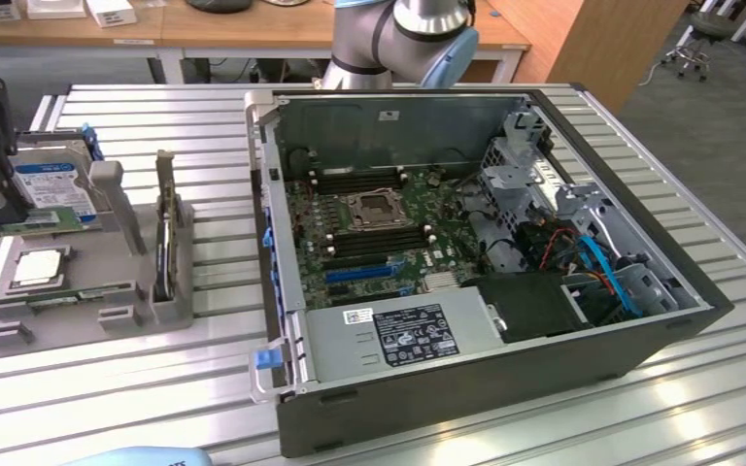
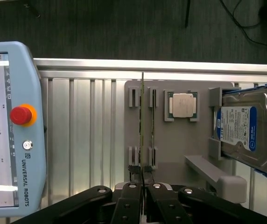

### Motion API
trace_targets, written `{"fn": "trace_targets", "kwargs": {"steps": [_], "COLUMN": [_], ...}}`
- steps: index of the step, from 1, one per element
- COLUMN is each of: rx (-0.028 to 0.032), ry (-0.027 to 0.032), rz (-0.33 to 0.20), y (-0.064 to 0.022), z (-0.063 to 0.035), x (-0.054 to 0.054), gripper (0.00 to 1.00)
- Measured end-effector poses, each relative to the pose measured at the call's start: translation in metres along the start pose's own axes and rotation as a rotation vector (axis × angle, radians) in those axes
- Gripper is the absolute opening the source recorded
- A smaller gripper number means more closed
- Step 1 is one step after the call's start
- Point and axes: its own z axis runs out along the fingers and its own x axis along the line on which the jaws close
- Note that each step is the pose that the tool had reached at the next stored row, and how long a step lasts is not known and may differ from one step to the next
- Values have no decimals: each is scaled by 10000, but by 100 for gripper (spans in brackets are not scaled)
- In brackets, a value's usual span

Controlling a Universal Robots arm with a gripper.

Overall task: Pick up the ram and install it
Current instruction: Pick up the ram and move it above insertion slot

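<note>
Between the tips of the pincer [image 2: 144, 173], pinched edge-on over the grey holder [image 2: 180, 140], the ram [image 2: 143, 121] looks liable to twist or slip, since so narrow a hold catches little board.

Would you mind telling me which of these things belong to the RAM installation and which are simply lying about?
Part of the job: ram, gripped by the shut fingers; open computer case; its motherboard.

Lying about: processor chip; hard drive; grey parts holder; teach pendant.
</note>
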Motion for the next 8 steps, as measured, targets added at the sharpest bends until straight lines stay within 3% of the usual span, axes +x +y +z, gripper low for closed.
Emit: {"fn": "trace_targets", "kwargs": {"steps": [8], "rx": [0], "ry": [-2], "rz": [2], "y": [-142], "z": [-3], "x": [0], "gripper": [12]}}
